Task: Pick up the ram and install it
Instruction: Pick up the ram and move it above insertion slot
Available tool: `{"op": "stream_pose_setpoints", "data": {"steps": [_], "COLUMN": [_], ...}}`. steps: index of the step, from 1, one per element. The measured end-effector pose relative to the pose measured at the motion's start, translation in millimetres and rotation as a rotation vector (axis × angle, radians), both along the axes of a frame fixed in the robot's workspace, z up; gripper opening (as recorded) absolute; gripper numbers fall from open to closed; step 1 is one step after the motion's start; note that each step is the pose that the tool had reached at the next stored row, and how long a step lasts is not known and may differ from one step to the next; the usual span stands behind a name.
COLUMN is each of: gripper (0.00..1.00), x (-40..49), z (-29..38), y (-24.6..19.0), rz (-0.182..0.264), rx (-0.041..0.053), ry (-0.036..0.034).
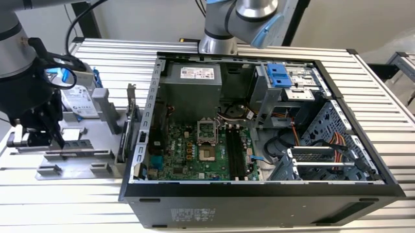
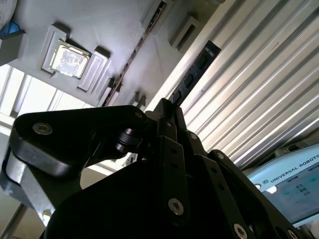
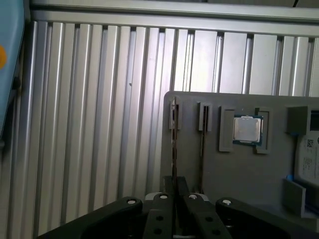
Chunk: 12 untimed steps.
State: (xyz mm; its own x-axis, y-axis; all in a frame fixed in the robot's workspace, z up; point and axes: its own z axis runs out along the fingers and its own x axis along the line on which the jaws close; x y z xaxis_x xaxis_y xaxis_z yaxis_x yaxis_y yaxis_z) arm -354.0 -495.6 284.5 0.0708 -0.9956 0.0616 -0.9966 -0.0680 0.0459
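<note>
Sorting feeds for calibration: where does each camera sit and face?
Exterior view: off-arm, high, looking down into the open computer case; the arm at the exterior view's left.
First wrist view: on the wrist, looking along the gripper, shut on the ram, at the tray.
Second wrist view: on the wrist, behind the gripper, facing the tray.
Both wrist views share ram and processor.
</note>
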Motion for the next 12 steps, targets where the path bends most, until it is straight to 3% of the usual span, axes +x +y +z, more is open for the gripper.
{"op": "stream_pose_setpoints", "data": {"steps": [12], "gripper": [0.0], "x": [0.0], "z": [7.6], "y": [0.0], "rz": [0.0], "rx": [0.0], "ry": [0.0]}}
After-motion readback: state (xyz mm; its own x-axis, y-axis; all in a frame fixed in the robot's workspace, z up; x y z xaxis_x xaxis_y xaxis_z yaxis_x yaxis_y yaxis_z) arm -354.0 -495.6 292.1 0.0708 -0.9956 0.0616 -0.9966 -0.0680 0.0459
